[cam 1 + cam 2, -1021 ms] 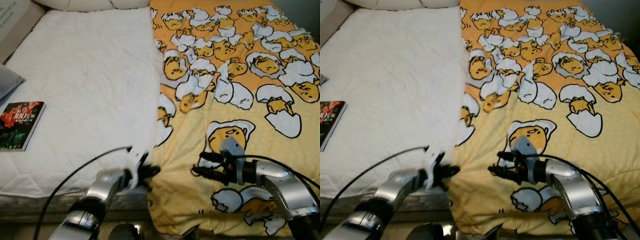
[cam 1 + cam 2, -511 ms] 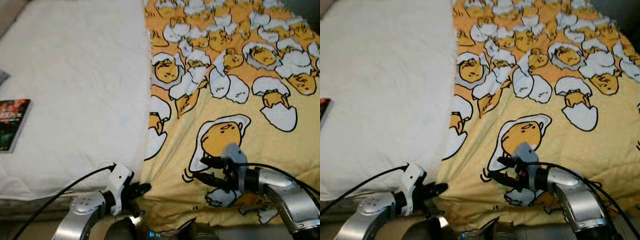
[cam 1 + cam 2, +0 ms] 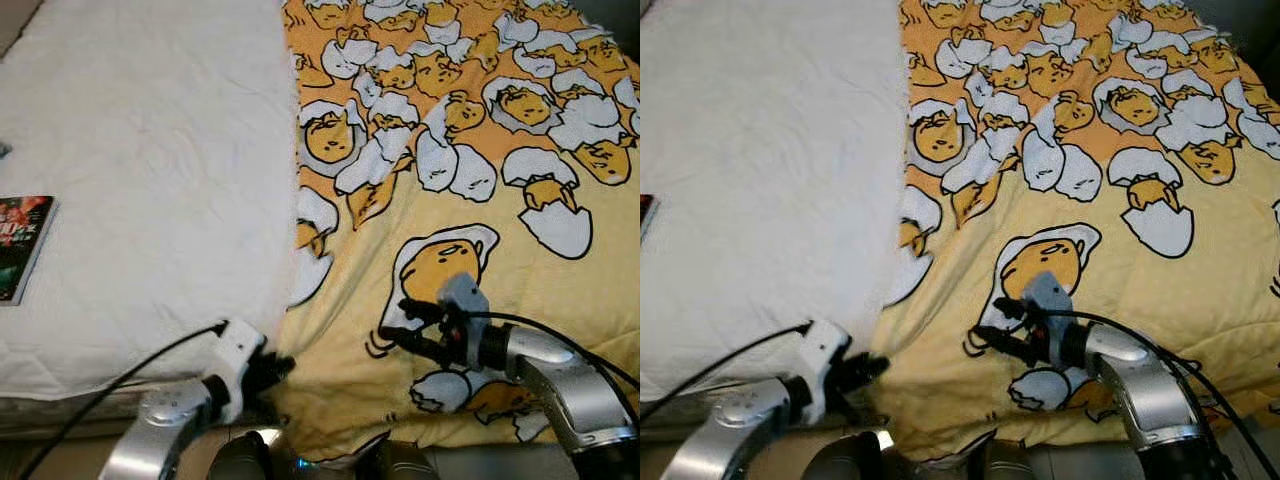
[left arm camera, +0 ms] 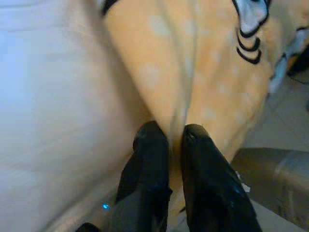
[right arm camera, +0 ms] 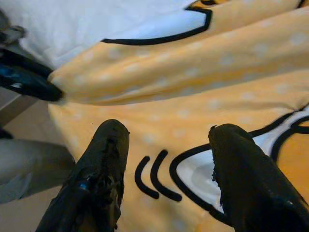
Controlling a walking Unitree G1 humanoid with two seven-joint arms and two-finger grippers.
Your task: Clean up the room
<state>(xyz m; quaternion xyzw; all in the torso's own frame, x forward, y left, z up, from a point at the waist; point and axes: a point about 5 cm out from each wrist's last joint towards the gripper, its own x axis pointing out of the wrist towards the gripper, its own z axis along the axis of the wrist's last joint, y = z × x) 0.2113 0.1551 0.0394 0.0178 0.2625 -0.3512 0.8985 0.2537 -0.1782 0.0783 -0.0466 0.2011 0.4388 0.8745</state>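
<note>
Left end effector (image 4: 170, 137) pinching yellow blanket (image 3: 470, 150) on bed (image 3: 150, 150).

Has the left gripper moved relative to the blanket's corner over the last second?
Yes. The left gripper has moved toward the foot of the bed and now pinches the yellow blanket at its corner.

A white bed cover (image 3: 150, 180) fills the left half of the frame. It looks soft and has small wrinkles. A book (image 3: 20, 245) lies flat on it at the left edge, about halfway down, and the frame cuts part of it off. The book is dark with red and green on the front. Under the white cover, at the lower left, runs the grey side of the bed (image 3: 60, 412). Below that is a strip of pale floor (image 3: 40, 455).
</note>
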